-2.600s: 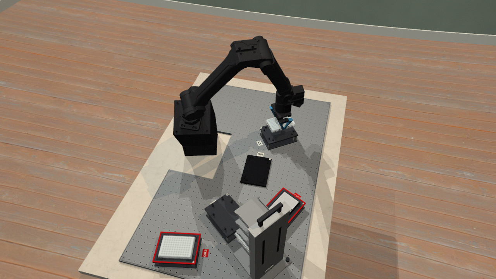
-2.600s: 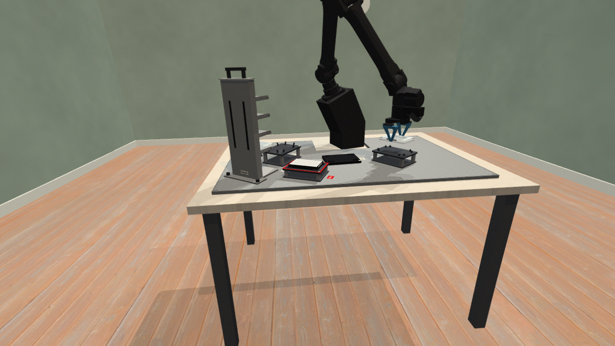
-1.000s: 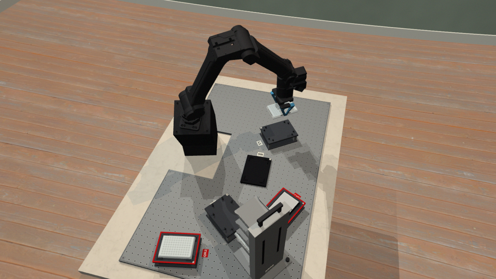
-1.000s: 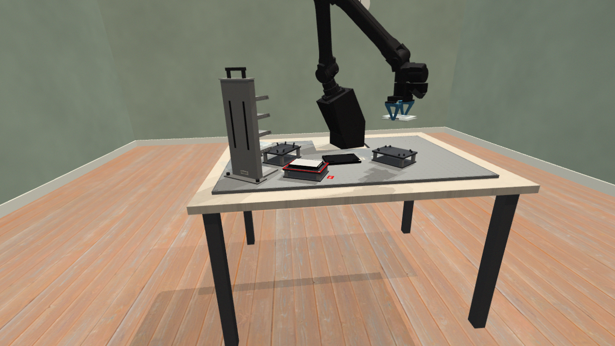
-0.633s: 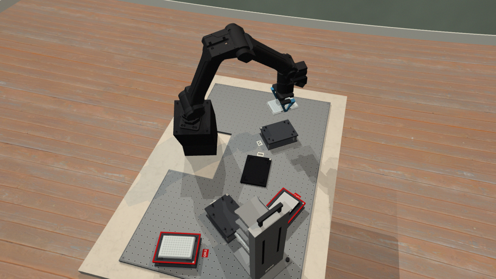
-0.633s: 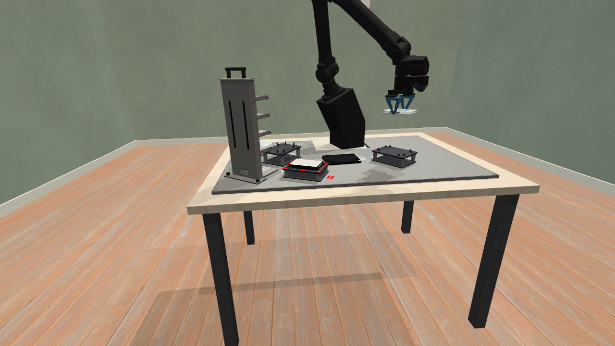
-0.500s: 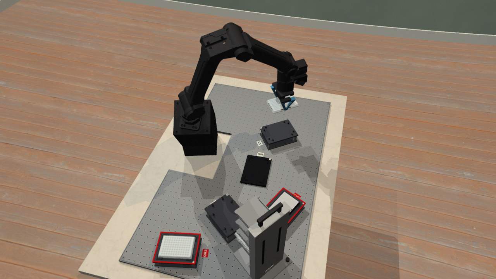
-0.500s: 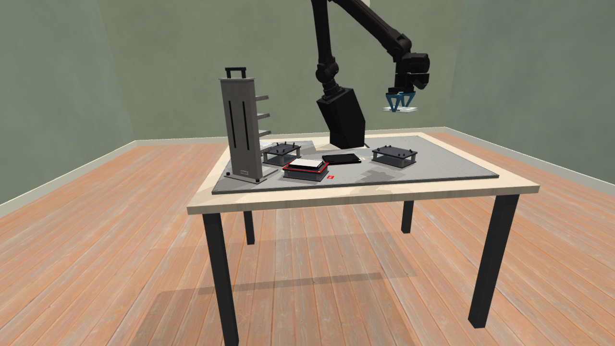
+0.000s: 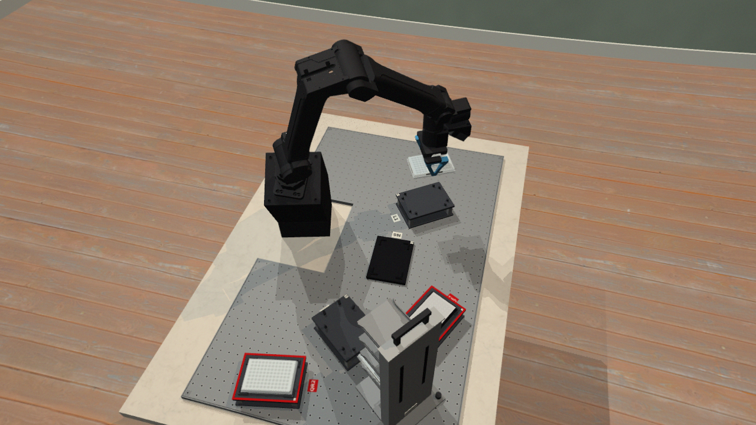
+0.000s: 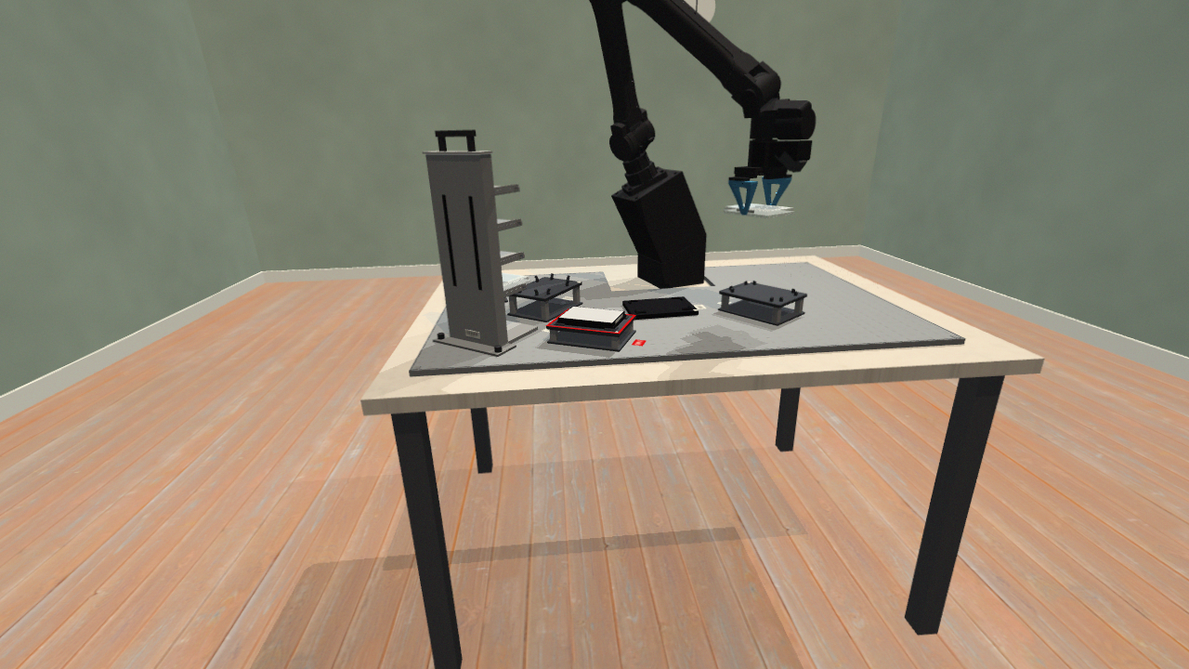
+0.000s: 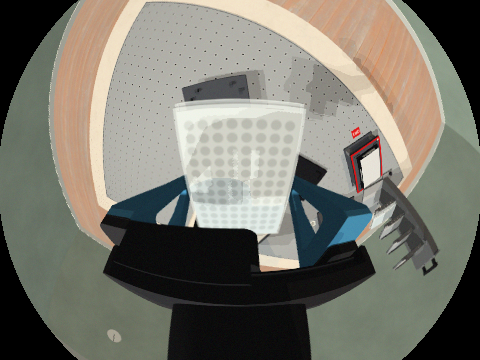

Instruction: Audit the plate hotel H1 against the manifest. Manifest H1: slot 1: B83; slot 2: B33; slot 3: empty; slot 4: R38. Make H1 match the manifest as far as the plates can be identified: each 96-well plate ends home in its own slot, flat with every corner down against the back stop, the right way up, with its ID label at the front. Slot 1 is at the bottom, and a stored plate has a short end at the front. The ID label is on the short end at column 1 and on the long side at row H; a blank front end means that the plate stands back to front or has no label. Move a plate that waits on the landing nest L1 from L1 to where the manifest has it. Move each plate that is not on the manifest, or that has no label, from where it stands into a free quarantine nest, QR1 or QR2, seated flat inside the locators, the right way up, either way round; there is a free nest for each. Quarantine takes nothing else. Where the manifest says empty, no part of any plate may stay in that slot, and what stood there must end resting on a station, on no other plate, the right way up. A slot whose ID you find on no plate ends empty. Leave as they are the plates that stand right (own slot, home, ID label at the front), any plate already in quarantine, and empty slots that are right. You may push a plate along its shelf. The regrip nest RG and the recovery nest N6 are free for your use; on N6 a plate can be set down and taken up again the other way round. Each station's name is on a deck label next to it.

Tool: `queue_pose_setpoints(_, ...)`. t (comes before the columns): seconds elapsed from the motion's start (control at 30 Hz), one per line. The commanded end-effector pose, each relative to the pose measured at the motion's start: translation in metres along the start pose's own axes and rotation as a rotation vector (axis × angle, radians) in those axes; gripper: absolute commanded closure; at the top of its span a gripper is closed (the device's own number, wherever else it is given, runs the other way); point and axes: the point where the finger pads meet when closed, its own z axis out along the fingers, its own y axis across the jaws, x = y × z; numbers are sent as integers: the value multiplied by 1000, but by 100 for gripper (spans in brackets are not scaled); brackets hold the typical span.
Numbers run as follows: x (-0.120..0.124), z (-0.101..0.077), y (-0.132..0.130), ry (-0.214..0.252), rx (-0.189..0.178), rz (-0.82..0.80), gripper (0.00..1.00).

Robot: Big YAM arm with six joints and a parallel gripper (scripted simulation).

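Observation:
My gripper (image 9: pixel 436 164) hangs high above the deck's far end, beyond the empty landing nest L1 (image 9: pixel 425 203). It is shut on a clear 96-well plate (image 9: pixel 432 166), held flat by its long sides. The plate also shows in the exterior view (image 10: pixel 758 211) and in the wrist view (image 11: pixel 236 163), between the blue fingers. I cannot read any ID label on it. The plate hotel H1 (image 9: pixel 409 364) stands at the near end; from the side (image 10: pixel 465 249) its upper shelves look bare, and the bottom slot is unclear.
Quarantine nest QR2 (image 9: pixel 269 376) holds a white plate. QR1 (image 9: pixel 436 311) beside the hotel also holds a plate (image 10: pixel 588 317). The flat black nest N6 (image 9: pixel 391 258) and the regrip nest RG (image 9: pixel 341 330) are empty. The arm's base (image 9: pixel 297 195) stands on the left.

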Motion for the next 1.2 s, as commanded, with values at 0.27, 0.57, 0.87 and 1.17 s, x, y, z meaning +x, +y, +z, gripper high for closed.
queue_pose_setpoints(0.27, -3, -6, -35, -27, -4, 198, 14)
queue_pose_setpoints(0.57, 3, -1, -62, -16, 0, 171, 14)
queue_pose_setpoints(0.87, 5, -7, -89, -30, 0, 178, 14)
queue_pose_setpoints(1.17, 13, -7, -117, -29, 2, 237, 14)
